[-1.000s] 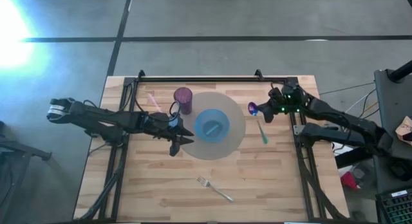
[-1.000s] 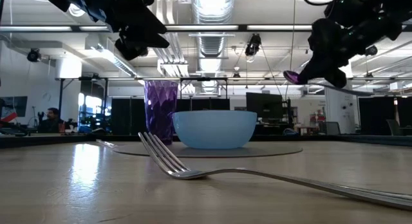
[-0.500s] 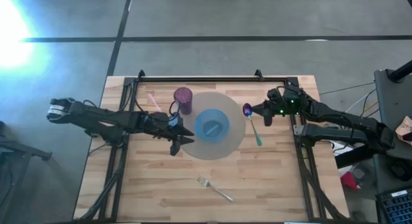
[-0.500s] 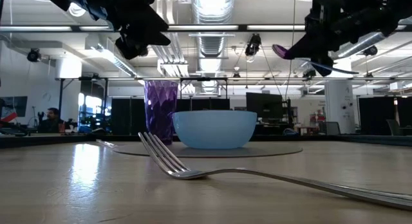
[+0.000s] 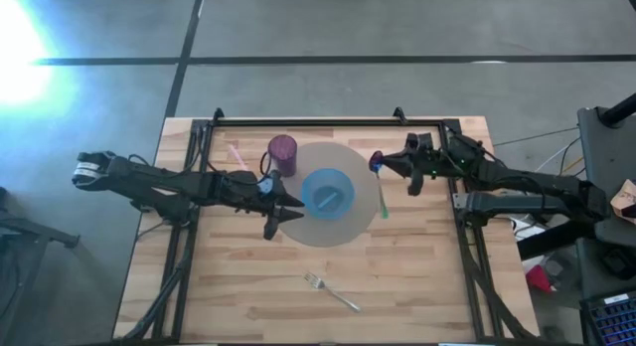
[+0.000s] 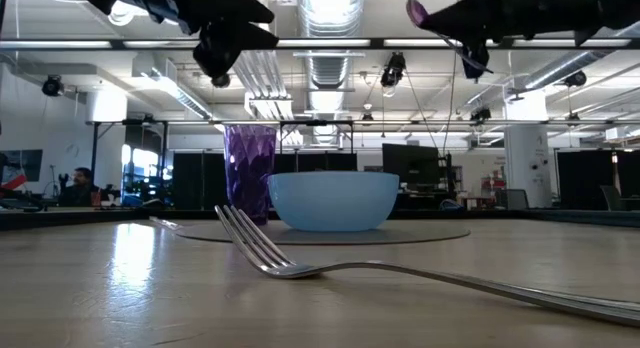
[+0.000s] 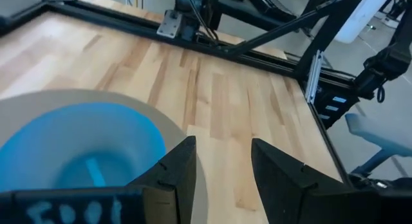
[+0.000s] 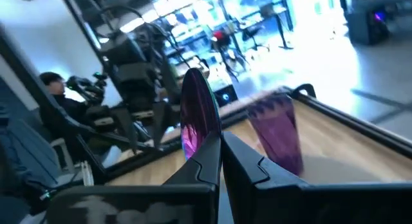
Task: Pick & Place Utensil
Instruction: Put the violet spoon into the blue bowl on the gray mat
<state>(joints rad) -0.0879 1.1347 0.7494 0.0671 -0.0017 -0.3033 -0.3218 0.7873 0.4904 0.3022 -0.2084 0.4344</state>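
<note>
Purple-bowled spoon with green handle (image 5: 378, 182) held aloft at right edge of round grey mat (image 5: 366, 209), handle hanging down. Clamped in right gripper (image 5: 390, 167), fingers (image 8: 248, 166) pinched tight on neck of spoon. Light blue bowl (image 5: 327, 194) at mat centre; purple ribbed tumbler (image 5: 283, 153) at mat's far-left edge. Left gripper (image 5: 289, 211) raised over mat's left edge beside bowl, fingers (image 7: 174, 169) parted, holding nothing. Silver metal fork (image 5: 332, 291) flat on wooden table (image 5: 248, 276), nearer front.

L hand (image 5: 283, 213) fingers apart, R hand (image 5: 382, 163) clamped, both raised
</note>
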